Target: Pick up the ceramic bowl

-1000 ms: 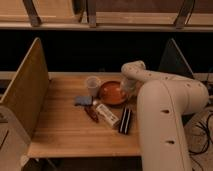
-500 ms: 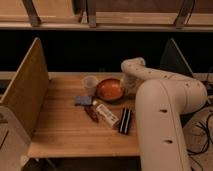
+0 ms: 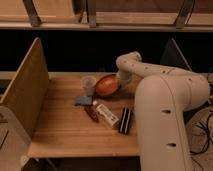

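The ceramic bowl (image 3: 106, 85), glossy orange-brown, is at the back middle of the wooden table (image 3: 60, 135). It is tipped up on edge with its inside facing me, its left side lower. My gripper (image 3: 120, 80) is at the bowl's right rim, at the end of the white arm (image 3: 165, 100) that curves in from the right, and is shut on that rim. The rim's right edge is hidden by the gripper.
A small translucent cup (image 3: 89, 82) stands just left of the bowl. In front lie a blue item (image 3: 83, 101), a red-brown wrapper (image 3: 91, 113), a white packet (image 3: 106, 114) and a black bar (image 3: 125, 120). Wooden side panels stand at left (image 3: 25, 90) and right (image 3: 172, 55).
The bowl lay flat on the table before; now it is tilted up with its right rim raised at the gripper. The arm's wrist has shifted slightly left and up.
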`<state>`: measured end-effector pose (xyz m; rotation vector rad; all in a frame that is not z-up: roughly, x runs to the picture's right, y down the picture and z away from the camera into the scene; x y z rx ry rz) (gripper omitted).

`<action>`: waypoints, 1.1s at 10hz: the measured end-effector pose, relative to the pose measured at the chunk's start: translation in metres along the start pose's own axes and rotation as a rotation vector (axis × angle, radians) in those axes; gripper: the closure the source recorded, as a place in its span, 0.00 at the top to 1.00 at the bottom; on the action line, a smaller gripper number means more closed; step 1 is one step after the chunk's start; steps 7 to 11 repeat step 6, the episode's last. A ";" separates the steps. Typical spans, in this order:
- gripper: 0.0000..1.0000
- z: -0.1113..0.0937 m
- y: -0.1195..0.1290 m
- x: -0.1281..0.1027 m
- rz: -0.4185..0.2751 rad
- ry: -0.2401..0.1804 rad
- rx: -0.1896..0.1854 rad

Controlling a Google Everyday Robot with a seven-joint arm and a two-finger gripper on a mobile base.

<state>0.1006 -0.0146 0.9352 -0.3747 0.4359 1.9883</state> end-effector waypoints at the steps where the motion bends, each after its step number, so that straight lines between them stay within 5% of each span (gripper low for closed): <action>1: 0.00 -0.010 0.005 0.002 -0.017 -0.019 -0.007; 5: 0.00 -0.055 0.004 0.006 -0.039 -0.117 -0.009; 11: 0.00 -0.062 0.002 0.010 -0.035 -0.123 -0.014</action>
